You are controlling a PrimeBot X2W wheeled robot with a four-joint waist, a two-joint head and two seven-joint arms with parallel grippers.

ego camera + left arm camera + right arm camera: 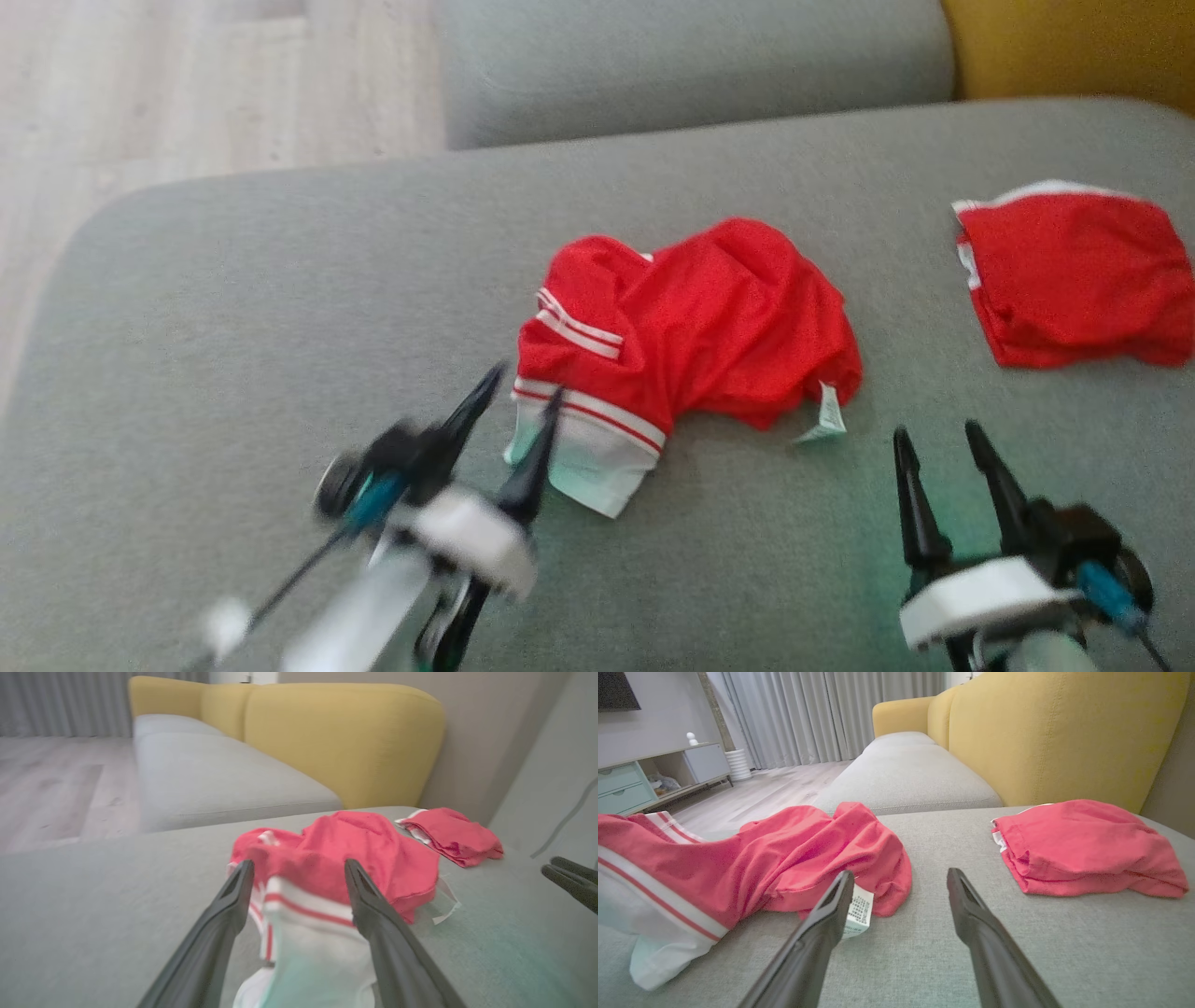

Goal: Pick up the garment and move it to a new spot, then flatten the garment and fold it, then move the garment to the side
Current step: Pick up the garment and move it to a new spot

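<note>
Crumpled red garment (691, 317), lying near the middle of the grey seat cushion (280, 308). It is bunched into a heap with deep creases. Its white, red-striped hem (583, 462) is turned towards the robot, and a small care label (826, 415) pokes out at the near right edge.

Left gripper (525, 387): the fingers are spread, with their tips at the striped hem. In the left wrist view the white band lies between them. They pinch nothing, and whether either tip touches the cloth cannot be told.

Right gripper (936, 431): the fingers are spread and hold nothing. It hovers over bare cushion just beside the care label and apart from the cloth.

Second red garment (1074, 275): it lies well apart at the right of the cushion, folded into a compact, rather loose packet. It looks like a finished piece set aside.

Beyond the cushion are a yellow backrest (336, 742) and a pale wooden floor (187, 84).

Stage, as judged from the lie of things: early. The middle garment is neither flattened nor folded, and no grasp is closed on it. Whether this spot is its old place or its new one cannot be told. What remains is a grip on the hem, the spreading flat, the folds, and the move to the side, probably near the folded piece.
</note>
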